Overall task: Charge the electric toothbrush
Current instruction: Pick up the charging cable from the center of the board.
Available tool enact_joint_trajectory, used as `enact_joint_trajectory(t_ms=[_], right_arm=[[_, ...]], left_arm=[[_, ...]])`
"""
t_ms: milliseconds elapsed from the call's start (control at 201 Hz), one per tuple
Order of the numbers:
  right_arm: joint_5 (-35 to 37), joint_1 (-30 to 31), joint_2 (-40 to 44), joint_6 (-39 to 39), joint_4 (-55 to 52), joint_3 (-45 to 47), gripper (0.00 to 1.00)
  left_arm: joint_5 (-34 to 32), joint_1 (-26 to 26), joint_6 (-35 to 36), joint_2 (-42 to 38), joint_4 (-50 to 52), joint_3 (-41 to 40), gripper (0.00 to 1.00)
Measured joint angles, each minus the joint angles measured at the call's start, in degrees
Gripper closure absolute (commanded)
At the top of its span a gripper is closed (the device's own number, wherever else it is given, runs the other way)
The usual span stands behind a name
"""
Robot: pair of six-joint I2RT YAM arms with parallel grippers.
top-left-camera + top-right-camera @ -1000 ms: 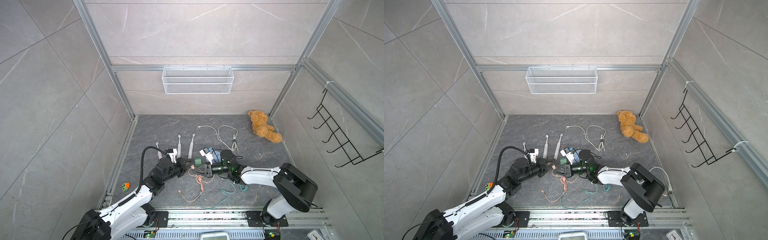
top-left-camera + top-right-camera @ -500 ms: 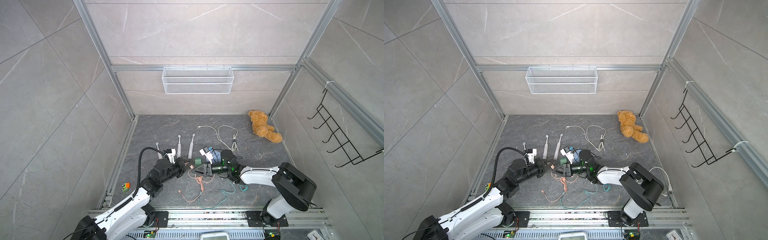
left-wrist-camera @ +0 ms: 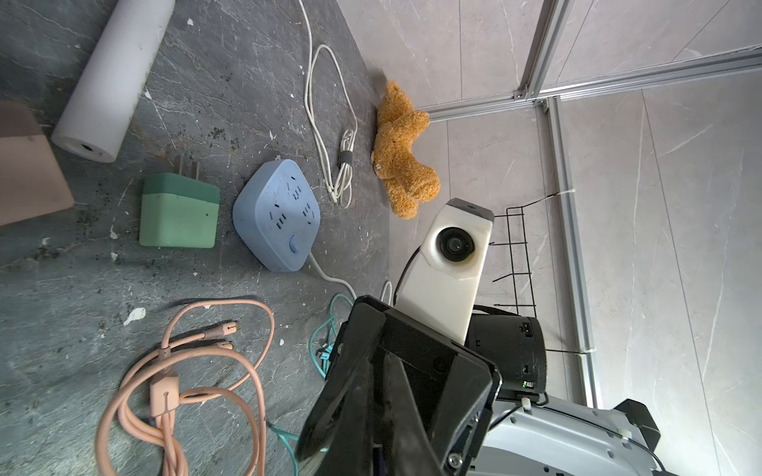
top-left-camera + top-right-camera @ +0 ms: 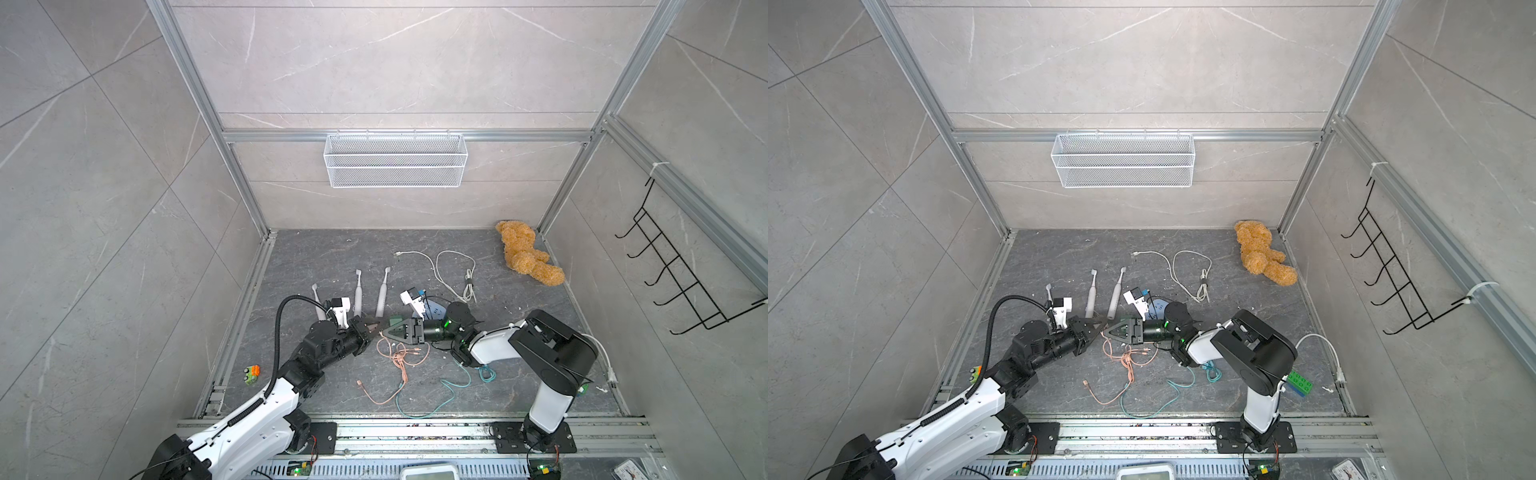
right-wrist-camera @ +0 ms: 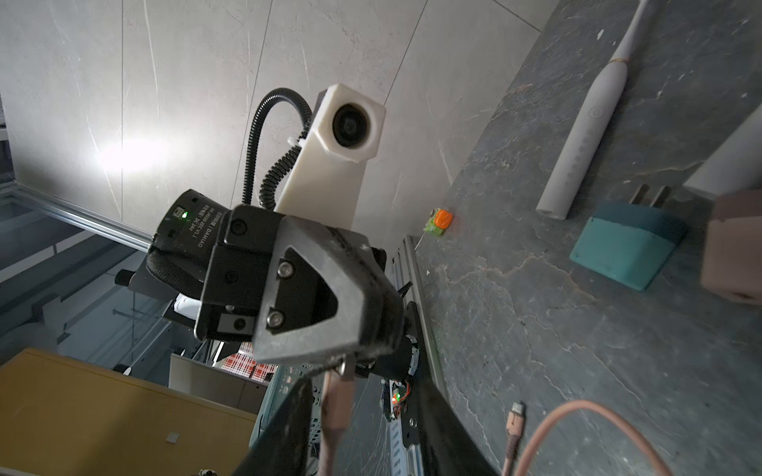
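The left gripper is pinched tight on one plug end of the pink cable, which hangs from its tips in the right wrist view. The step in hand looks like passing that plug to the right gripper. Done well, plugging it into a brush later calls for a pinch close behind the plug's tip so it cannot swivel, and for lining the plug up along the handle's axis and pushing it straight in. The other arm should steady the handle, since a smooth round body lying loose on the floor would likely slide or roll away. Just beyond the left gripper lies the electric toothbrush nearest the tips, the rightmost of three set side by side with heads toward the back wall. It is white and slim, tapering to a thin neck and a small head, and the left wrist view shows a small dark socket in its flat butt end with nothing plugged in. Near that butt sit a green adapter, prongs bare, and just beside it, not touching, a blue power strip. The right gripper faces the left one tip to tip, its jaws standing apart on either side of the hanging cable and seemingly not touching it.
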State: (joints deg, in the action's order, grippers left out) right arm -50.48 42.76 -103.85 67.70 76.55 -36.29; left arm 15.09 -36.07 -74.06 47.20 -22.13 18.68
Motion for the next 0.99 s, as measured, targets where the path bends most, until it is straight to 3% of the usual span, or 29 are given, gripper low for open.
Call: enact_joint_trajectory(t_ms=[164, 543, 687, 991], right_arm=[[-0.17, 0.0, 0.68, 0.55, 2.05, 0.17, 0.72], [-1.2, -0.04, 0.39, 2.25, 4.33, 0.2, 0.74], [-1.42, -0.04, 0.39, 2.73, 4.55, 0.24, 0.85], [-1.36, -0.09, 0.22, 3.32, 4.55, 0.33, 0.83]], left_arm=[[-0.02, 0.0, 0.61, -0.9, -0.96, -0.07, 1.0], [-0.11, -0.02, 0.59, 0.98, -3.96, -0.7, 1.0], [-0.46, -0.07, 0.59, 0.5, -4.13, -0.7, 1.0], [-0.48, -0.07, 0.59, 1.62, -5.51, -0.7, 1.0]])
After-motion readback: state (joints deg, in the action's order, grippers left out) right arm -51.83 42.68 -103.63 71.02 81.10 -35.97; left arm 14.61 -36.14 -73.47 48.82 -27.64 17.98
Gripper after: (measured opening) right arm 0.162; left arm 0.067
